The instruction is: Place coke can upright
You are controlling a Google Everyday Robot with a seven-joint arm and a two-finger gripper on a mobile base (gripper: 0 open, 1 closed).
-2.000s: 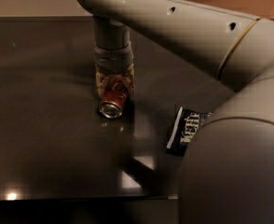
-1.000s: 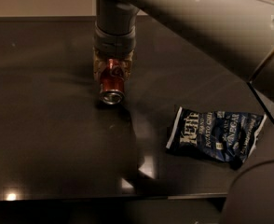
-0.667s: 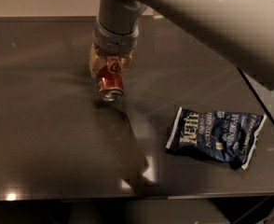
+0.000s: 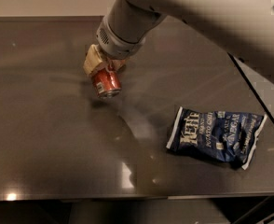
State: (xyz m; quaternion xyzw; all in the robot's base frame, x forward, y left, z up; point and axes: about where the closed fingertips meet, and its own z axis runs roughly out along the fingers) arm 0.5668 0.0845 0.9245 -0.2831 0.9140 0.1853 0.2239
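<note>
Camera view, looking down on a dark glossy bench [image 4: 44, 143]. Gripper [image 4: 105, 68] at upper centre-left, clamped on the can [image 4: 107, 83]; a pale finger [image 4: 92, 62] shows on each side of the can's upper part.

Can not upright. Long axis tilted, running from the gripper down and slightly right. Silver end faces down and toward the camera; the other end is buried in the gripper and hidden. Red side with some white lettering faces the camera. A dim shadow lies on the bench just below the silver end; cannot tell whether the can touches the bench or hangs just clear of it.

Arm [image 4: 197, 3] comes in from the upper right, cut off by the top and right edges, and covers the bench's far right part.

Chip bag [image 4: 216, 135], dark blue, lies flat at lower right, well apart from the can. Its print is only partly readable.
</note>
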